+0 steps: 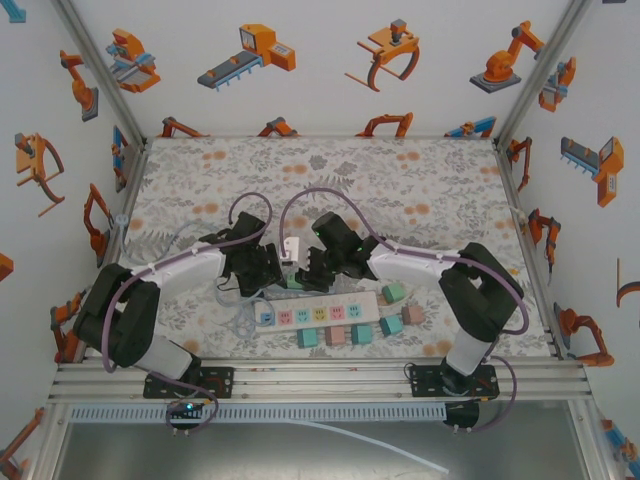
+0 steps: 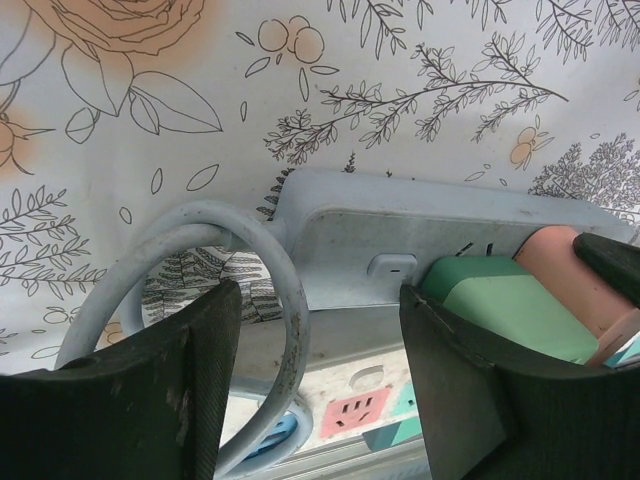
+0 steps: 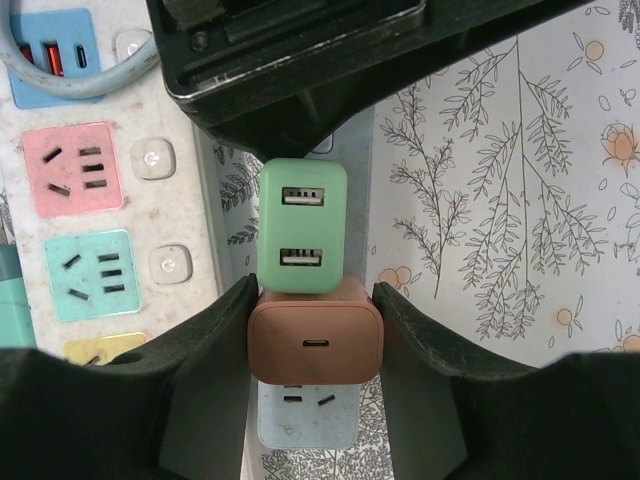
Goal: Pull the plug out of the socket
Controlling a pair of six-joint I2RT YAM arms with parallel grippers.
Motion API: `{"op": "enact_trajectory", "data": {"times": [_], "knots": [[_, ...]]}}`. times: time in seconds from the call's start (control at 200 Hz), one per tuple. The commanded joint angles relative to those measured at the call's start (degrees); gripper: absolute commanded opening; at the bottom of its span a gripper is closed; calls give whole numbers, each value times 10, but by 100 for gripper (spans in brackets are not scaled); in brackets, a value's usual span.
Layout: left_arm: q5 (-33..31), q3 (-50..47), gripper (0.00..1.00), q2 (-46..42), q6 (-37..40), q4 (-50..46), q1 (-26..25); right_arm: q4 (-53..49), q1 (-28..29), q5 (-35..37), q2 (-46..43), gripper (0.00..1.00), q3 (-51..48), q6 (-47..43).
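Observation:
A brown plug (image 3: 315, 340) with a USB-C port sits in a pale blue-grey socket strip (image 3: 305, 420), right beside a green plug (image 3: 302, 225) with two USB ports. My right gripper (image 3: 315, 300) is shut on the brown plug, one finger pressed on each side. In the left wrist view the socket strip (image 2: 380, 235) runs to the right with the green plug (image 2: 500, 300) and the brown plug (image 2: 575, 275) on it. My left gripper (image 2: 318, 295) straddles the strip's cable end, with the grey cable loop (image 2: 285, 300) between its fingers. Whether they press on the strip is unclear. Both grippers (image 1: 262, 268) (image 1: 312, 268) meet mid-table.
A long white power strip (image 1: 320, 315) with coloured sockets lies just in front of the grippers. Several loose teal and pink plugs (image 1: 393, 292) stand around its right end and front edge. Printed walls enclose the table on three sides.

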Motion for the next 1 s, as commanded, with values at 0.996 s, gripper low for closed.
{"op": "enact_trajectory", "data": {"times": [0.996], "knots": [[-96,-45,60,138,-26,40,-9,-13,10,42,-40,1,70,28]]}}
